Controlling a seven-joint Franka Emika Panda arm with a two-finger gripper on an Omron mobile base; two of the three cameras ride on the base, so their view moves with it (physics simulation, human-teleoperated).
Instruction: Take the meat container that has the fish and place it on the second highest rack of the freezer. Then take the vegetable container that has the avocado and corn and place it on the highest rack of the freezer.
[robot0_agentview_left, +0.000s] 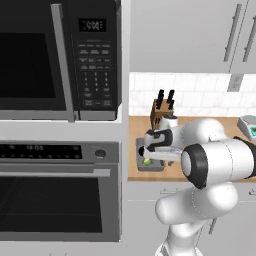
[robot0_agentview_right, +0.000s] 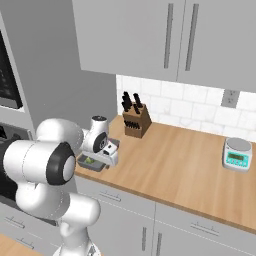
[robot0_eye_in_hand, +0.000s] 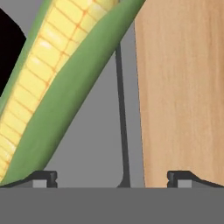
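The hand (robot0_eye_in_hand: 112, 177) hangs low over the tray (robot0_eye_in_hand: 94, 144) with the corn (robot0_eye_in_hand: 52, 87) in it. Its two fingers (robot0_eye_in_hand: 43, 177) are spread wide apart. One stands over the grey floor of the tray, the other over the wooden counter (robot0_eye_in_hand: 183, 87), so the tray's dark wall runs up between them. Nothing is pinched yet.

The tray sits at the left end of the counter, near the front edge, in front of the knife block (robot0_agentview_left: 160, 114). The corn lies slanted in the tray, with its green leaf on the side toward the wall. A black shape at the far left of the hand view may be the avocado, but I cannot tell for sure.

This looks like the second part of the job: picking up the veggie tray. No fish can be seen here.

Next, I think the hand should go down a little more, then close on the tray wall. The grip must be firm, or the tray could tip and spill.
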